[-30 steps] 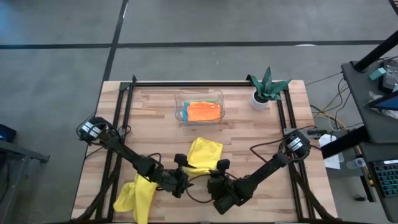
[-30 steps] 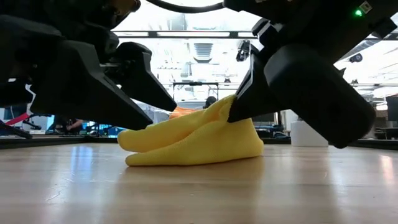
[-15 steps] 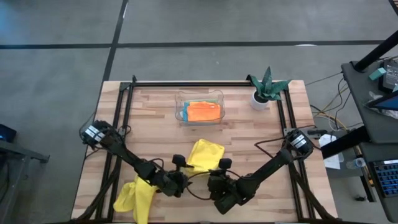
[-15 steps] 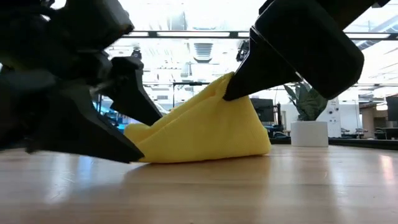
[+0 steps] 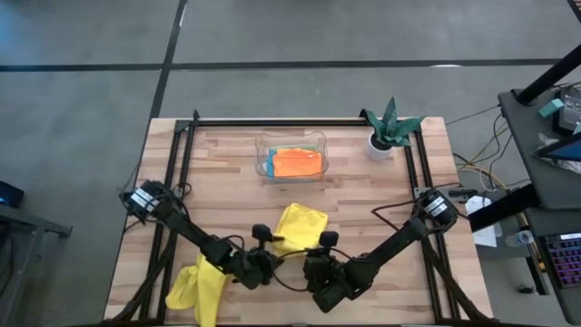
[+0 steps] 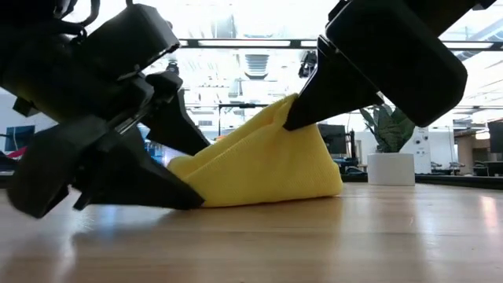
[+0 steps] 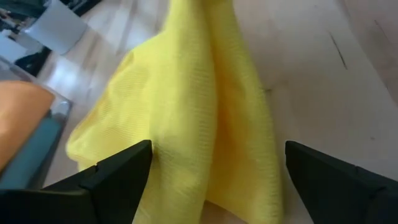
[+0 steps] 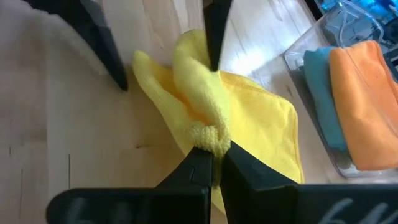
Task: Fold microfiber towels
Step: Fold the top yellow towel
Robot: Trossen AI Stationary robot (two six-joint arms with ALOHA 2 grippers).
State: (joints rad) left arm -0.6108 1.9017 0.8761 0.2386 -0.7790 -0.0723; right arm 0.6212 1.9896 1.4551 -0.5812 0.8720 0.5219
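One yellow towel (image 5: 300,224) mid-counter (image 5: 363,200), soft, limp, light; right pincer (image 8: 211,163) clenched on its bunched corner, left pincer (image 7: 214,180) spread wide beside it. Best grabbed at corners.

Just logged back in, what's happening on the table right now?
The right gripper is shut on a corner of the yellow towel at mid-table, lifting it into a peak. The left gripper is open, low beside that towel. A second yellow towel lies at the near left edge. Orange and blue towels sit in the clear tray.
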